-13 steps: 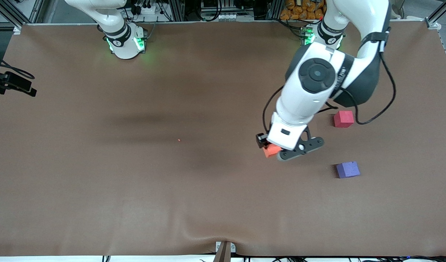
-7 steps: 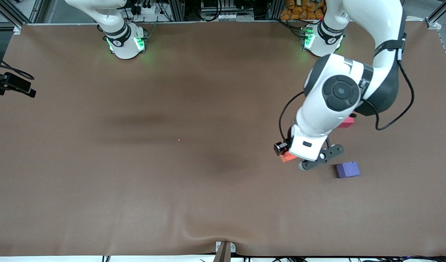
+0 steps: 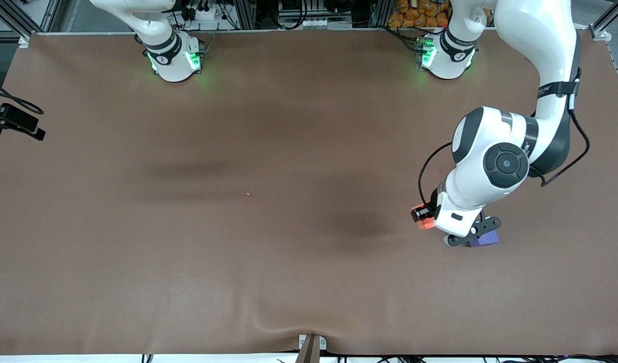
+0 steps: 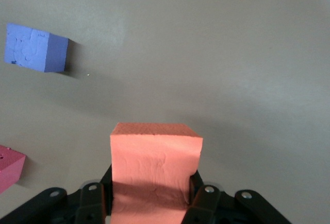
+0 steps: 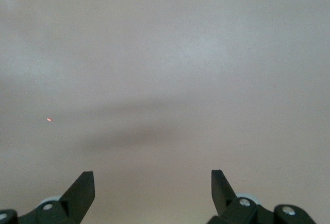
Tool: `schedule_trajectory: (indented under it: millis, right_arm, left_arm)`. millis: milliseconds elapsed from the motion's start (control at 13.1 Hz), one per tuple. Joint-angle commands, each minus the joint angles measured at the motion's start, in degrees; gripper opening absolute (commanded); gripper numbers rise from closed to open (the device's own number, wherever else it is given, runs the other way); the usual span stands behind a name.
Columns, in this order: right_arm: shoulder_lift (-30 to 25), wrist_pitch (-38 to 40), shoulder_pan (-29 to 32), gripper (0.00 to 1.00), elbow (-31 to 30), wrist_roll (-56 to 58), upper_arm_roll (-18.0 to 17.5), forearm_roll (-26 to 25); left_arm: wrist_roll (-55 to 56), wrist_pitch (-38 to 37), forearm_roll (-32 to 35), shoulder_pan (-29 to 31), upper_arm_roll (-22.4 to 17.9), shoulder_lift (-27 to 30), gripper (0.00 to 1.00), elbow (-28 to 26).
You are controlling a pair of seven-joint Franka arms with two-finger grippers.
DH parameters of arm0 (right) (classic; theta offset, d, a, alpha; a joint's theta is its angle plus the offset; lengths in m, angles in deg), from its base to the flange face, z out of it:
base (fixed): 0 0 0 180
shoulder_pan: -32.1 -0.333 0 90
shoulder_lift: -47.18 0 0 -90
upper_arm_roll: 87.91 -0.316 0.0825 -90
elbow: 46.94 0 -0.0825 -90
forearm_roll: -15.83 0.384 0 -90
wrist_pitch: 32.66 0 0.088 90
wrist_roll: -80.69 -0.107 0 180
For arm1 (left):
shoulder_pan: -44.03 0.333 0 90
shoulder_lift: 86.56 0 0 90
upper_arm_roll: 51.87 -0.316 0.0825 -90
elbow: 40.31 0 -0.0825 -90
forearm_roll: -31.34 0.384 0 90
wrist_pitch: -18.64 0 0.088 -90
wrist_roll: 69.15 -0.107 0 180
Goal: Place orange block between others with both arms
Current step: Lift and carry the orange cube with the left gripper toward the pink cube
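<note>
My left gripper (image 3: 429,222) is shut on the orange block (image 3: 425,223) and holds it above the table, right beside the purple-blue cube (image 3: 488,239), which the hand partly covers. In the left wrist view the orange block (image 4: 154,167) sits squeezed between the black fingers (image 4: 206,203), with the purple-blue cube (image 4: 36,48) and a corner of the pinkish-red cube (image 4: 9,168) on the table below. In the front view the left arm hides the pinkish-red cube. My right gripper (image 5: 153,183) hangs open over bare table, and that arm waits.
A brown cloth (image 3: 238,252) covers the table. A tiny orange speck (image 3: 247,194) lies near the middle. A black device on a mount (image 3: 13,121) reaches in at the right arm's end. The arms' green-lit bases (image 3: 173,58) stand along the table's edge farthest from the front camera.
The left arm has carried the orange block toward the left arm's end of the table and up to the purple-blue cube. The arm now covers the pinkish-red cube. The right arm has moved only slightly.
</note>
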Motion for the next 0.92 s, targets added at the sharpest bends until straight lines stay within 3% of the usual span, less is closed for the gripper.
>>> schedule_trajectory:
  millis: [0, 306, 841]
  right_arm:
    - [-0.78, -0.54, 0.33, 1.0, 0.06, -0.57, -0.38, -0.75]
    - [-0.34, -0.55, -0.02, 1.0, -0.12, -0.57, -0.47, -0.4]
    - [0.8, -0.9, -0.89, 1.0, -0.38, -0.57, -0.56, -0.4]
  left_arm:
    - [-2.22, 8.35, -0.32, 3.79, 0.64, 7.55, 0.0, -14.55]
    - [-10.99, 20.05, -0.32, 7.49, 0.72, 10.82, 0.0, -27.31]
    - [-27.51, 28.49, -0.32, 14.7, 0.72, 11.7, 0.0, -37.34]
